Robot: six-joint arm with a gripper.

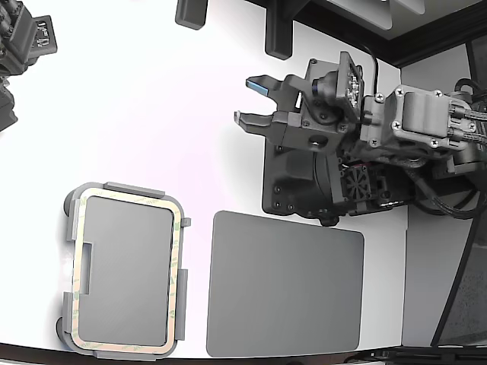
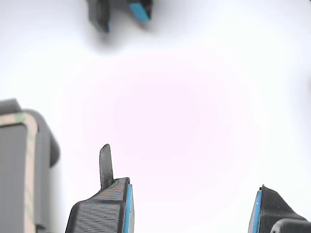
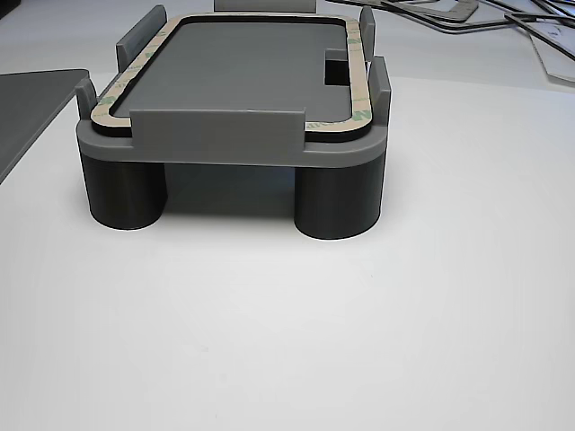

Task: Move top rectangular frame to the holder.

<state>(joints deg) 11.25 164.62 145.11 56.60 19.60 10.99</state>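
Spreading wide with nothing between them, the fingers (image 2: 112, 204) of the gripper (image 1: 253, 102) hang over bare white table (image 1: 152, 91), well apart from the work, which reads as a pulled-back stance once the placing is done. From the gripper, at about seven o'clock in the exterior view, the frame (image 1: 179, 251) lies flat on the holder (image 1: 125, 272), seated inside the raised edge tabs that keep it from sliding. Just beside the holder at three o'clock lies a dark mat (image 1: 283, 285), bare on top.
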